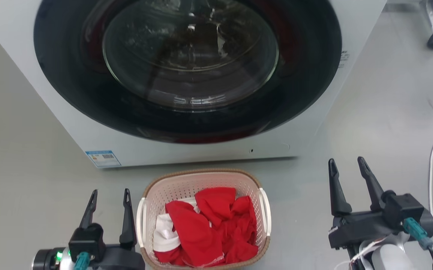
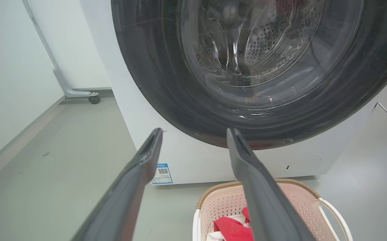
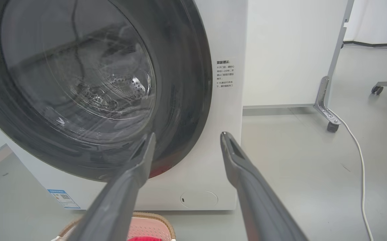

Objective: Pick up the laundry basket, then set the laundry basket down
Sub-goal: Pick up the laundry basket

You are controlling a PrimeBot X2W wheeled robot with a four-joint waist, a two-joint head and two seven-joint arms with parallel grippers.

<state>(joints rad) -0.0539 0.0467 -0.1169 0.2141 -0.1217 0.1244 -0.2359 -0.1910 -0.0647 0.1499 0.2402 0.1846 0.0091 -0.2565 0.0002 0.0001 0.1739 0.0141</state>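
Progress assessment: no stage of the task appears complete. The laundry basket stands on the grey floor, on the near side of the washing machine, with a narrow strip of floor between the two. It contains red clothing and a white garment. Both the lift and the set-down are outstanding.

Left gripper: positioned just beside the basket's left side handle, fingers pointing toward the machine. The jaws stand moderately apart with nothing between them. In the head view the inner finger lies close to the handle; contact cannot be confirmed.

Right gripper: positioned well to the right of the basket, apart from the right side handle, with its fingertips reaching farther toward the machine than those of the left gripper. The jaws stand apart by a similar amount and hold nothing. In the right wrist view, the machine's front panel is visible between the fingers.

Judgement: the step in hand is the approach. Each gripper must reach its handle before a level two-armed lift is possible, and the right gripper has the greater gap to close.
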